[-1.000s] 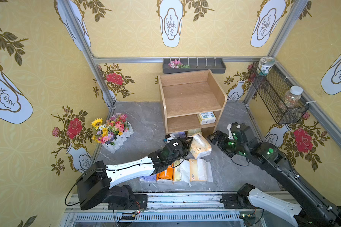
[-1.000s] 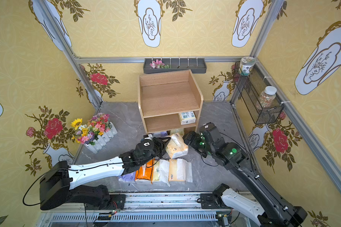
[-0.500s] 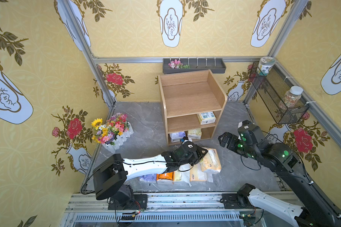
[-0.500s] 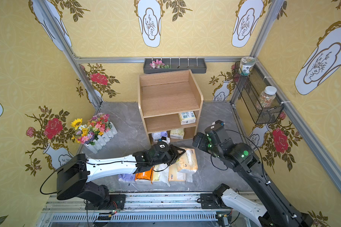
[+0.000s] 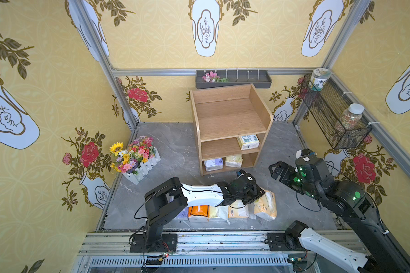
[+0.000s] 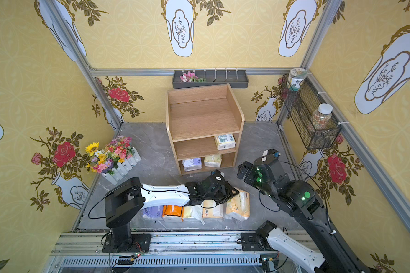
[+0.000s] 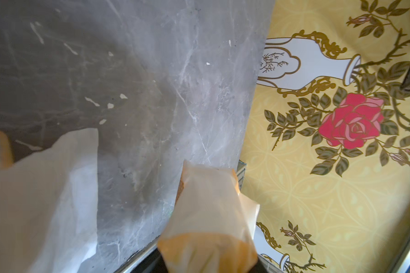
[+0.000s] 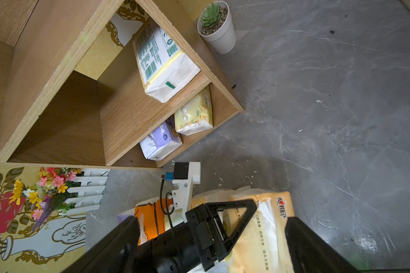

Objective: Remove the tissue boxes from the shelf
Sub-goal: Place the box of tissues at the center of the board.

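Tissue boxes [image 5: 233, 161] on shelf [image 5: 230, 118], green-barcoded pack [image 8: 161, 63] mid-tier, 心相印 pack [image 5: 266, 206] clamped in left gripper [image 5: 258, 196], right gripper [image 5: 276, 169] spread empty, bare worktop [image 5: 290, 218] alongside.

Three packs are left on the wooden shelf [image 5: 230, 118]: a white green-printed pack [image 5: 247, 141] on the middle tier, a lavender pack [image 5: 213, 163] and a pale yellow pack [image 5: 233, 161] on the bottom. Lined up on the tabletop [image 5: 171, 151] are a second lavender pack [image 6: 152, 211], an orange pack [image 5: 198, 211], a pale pack [image 5: 214, 212], a cream pack [image 5: 238, 211] and a tilted end pack [image 5: 266, 205], pinched by the left claw [image 5: 257, 192]
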### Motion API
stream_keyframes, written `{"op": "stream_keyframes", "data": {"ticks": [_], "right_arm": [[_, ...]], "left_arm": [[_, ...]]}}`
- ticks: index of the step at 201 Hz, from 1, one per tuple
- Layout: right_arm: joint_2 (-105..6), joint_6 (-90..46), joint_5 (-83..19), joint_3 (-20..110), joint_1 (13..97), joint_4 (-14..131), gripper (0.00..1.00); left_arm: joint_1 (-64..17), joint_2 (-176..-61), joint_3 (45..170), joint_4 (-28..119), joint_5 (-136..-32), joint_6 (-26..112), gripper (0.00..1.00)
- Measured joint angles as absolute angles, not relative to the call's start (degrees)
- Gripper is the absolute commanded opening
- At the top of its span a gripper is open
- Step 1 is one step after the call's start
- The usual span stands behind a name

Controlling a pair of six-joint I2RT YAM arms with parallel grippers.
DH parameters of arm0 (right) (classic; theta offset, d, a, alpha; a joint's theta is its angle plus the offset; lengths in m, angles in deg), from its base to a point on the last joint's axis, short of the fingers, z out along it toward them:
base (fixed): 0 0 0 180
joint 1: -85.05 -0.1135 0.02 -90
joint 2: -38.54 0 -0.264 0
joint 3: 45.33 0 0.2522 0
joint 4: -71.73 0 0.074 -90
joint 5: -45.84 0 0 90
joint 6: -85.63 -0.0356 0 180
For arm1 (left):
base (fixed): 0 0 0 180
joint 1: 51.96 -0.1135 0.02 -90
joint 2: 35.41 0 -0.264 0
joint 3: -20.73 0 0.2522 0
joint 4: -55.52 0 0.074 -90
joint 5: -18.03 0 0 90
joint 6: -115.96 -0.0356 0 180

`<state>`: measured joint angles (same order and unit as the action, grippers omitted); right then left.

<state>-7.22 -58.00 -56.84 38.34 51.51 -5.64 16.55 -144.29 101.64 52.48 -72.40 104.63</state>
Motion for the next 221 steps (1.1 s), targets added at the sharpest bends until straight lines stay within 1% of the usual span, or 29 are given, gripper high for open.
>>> {"op": "stream_keyframes", "data": {"ticks": [60,94,103,122,144,159,181,221], "right_arm": [[-5.5,-60.5,-56.4,35.2,51.5,-6.5,0.99],[-4.8,-61.8,-56.2,34.2,51.5,-6.4,0.99],[-4.4,-62.6,-56.2,33.8,51.5,-6.5,0.99],[-4.2,-62.8,-55.8,33.0,51.5,-6.4,0.99],[-4.2,-63.3,-55.0,32.1,51.5,-6.3,0.99],[-4.2,-64.1,-54.7,31.6,51.5,-6.2,0.99],[-4.2,-64.2,-54.5,30.7,51.5,-6.2,0.99],[-4.5,-64.4,-53.4,29.4,51.5,-4.9,0.99]], "left_arm": [[16.8,-149.0,105.0,51.9,-71.5,105.5,0.3],[16.8,-149.3,104.2,51.2,-69.7,106.2,0.42],[16.8,-149.3,103.8,51.1,-69.1,106.7,0.5],[16.9,-149.3,103.7,50.5,-68.2,107.1,0.62],[17.4,-148.8,103.9,49.0,-67.3,107.0,0.71],[17.6,-147.5,103.8,47.7,-66.6,107.0,0.75],[17.8,-144.6,102.8,46.1,-64.6,106.9,0.78],[17.8,-139.1,99.2,43.5,-60.7,106.9,0.78]]}}
